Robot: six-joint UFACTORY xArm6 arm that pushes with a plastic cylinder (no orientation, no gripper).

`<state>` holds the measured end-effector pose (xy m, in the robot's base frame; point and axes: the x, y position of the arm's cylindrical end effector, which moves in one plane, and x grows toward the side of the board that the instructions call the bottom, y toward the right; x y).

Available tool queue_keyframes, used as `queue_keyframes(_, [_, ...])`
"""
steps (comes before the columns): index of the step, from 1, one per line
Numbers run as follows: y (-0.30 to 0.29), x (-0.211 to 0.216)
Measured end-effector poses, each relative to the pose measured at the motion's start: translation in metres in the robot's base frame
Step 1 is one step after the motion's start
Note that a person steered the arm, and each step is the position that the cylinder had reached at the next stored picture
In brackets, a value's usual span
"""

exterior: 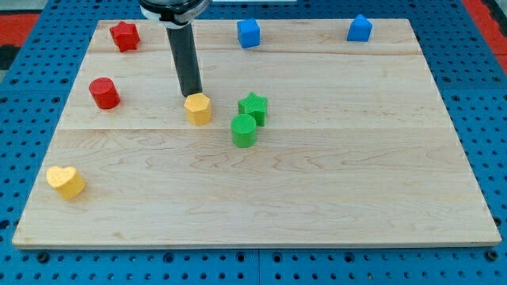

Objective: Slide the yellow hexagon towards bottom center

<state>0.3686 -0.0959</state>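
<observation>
My tip (191,95), the end effector, is just a bare rod, with nothing to spread or pinch. It sits right at the yellow hexagon (199,108), on its upper-left side, touching or near enough; contact itself is hard to confirm.

The hexagon is left of the desk (356,198) centre, roughly mid-height, well short of the bottom edge. Green star (253,106) and green cylinder (244,131) sit just to its right, apart from it. Red cylinder (104,93) is toward the left edge, red star (125,35) at the top-left corner, yellow heart (66,181) near the bottom-left corner, and two blue blocks (249,32) (360,28) along the top edge.

Handling, my read: small, rigid, light block on smooth wood, so it slides easily and likely spins if pushed off-centre. No grasping; press on the flat face toward the top edge, through its middle, driving down and slightly right. Risk: clipping the green cylinder on the way.
</observation>
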Motion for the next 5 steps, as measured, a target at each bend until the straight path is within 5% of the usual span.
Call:
queue_keyframes(2, [0.034,0.054])
queue_keyframes(5, [-0.017,0.109])
